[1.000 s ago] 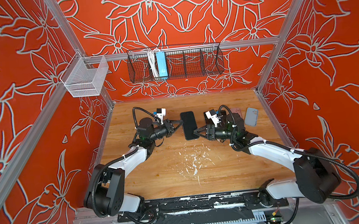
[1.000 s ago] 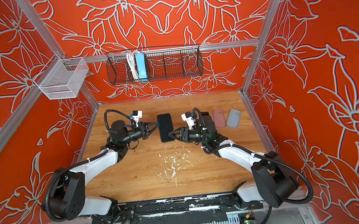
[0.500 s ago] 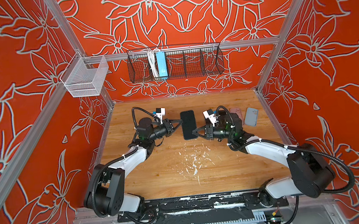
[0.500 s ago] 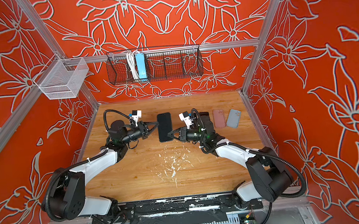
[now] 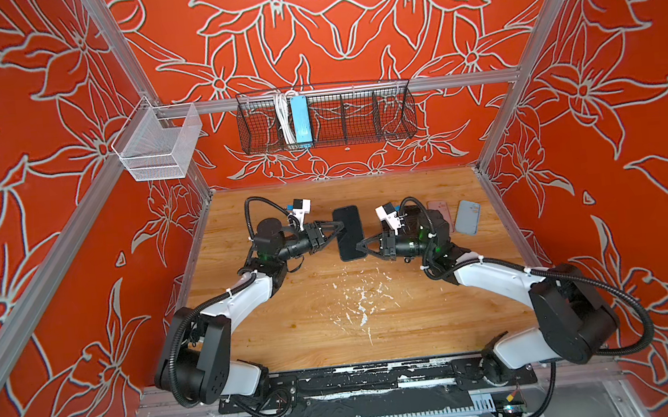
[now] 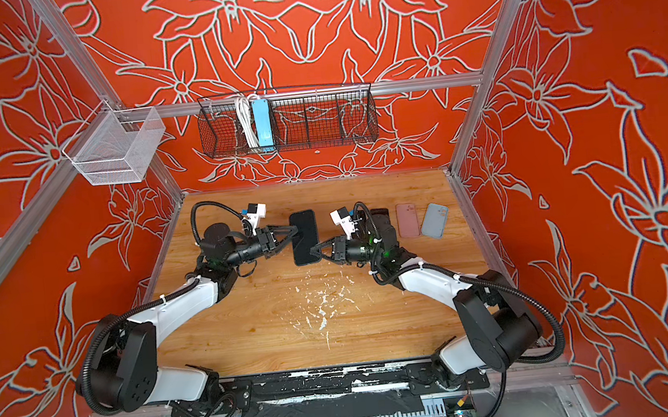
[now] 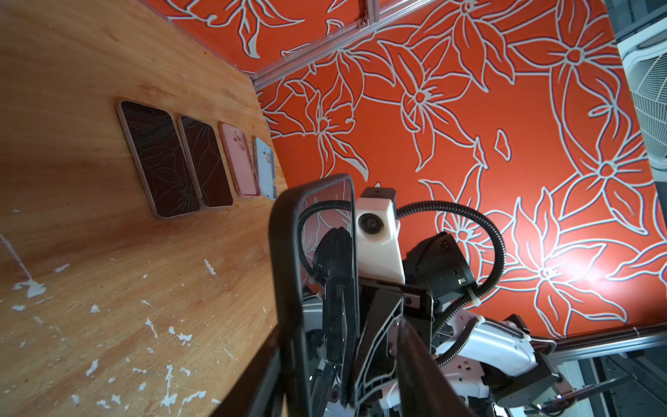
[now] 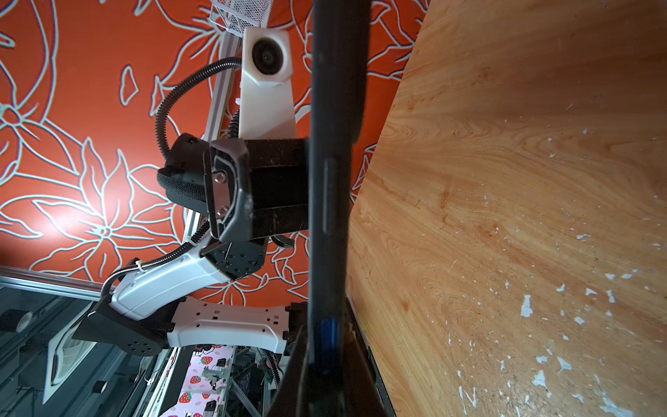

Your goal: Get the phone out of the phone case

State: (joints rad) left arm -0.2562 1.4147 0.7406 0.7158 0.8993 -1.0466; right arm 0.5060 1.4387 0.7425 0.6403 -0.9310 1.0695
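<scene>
Phone [image 5: 348,233] is held flat and screen-up above the bench [image 5: 335,326], toward the back middle, between the two arms. It sits in its black case [image 7: 285,260], whose thick rim frames the glossy face in the left wrist view. Right claw [image 5: 360,247] is clenched on the phone at its right corner on the robot's side. The right wrist view shows the phone edge-on, pinched between both fingers, with a strip of wall visible between phone and bench. Left claw [image 5: 339,231] meets the far half of the phone's left edge. Its jaws stand parted and straddle that edge, with a gap beside one finger [image 7: 415,364], so it reads as released, not squeezing. A row lies on the bench to the right, apart from the held phone: two other phones [image 7: 158,159] screen-up, then a pink case [image 6: 407,220], then a blue case [image 6: 434,220], each just beside the next. White flecks [image 5: 357,299] mark the bench's middle. Wire basket [image 5: 392,114] on the back wall holds a white cable and a blue strip.
</scene>
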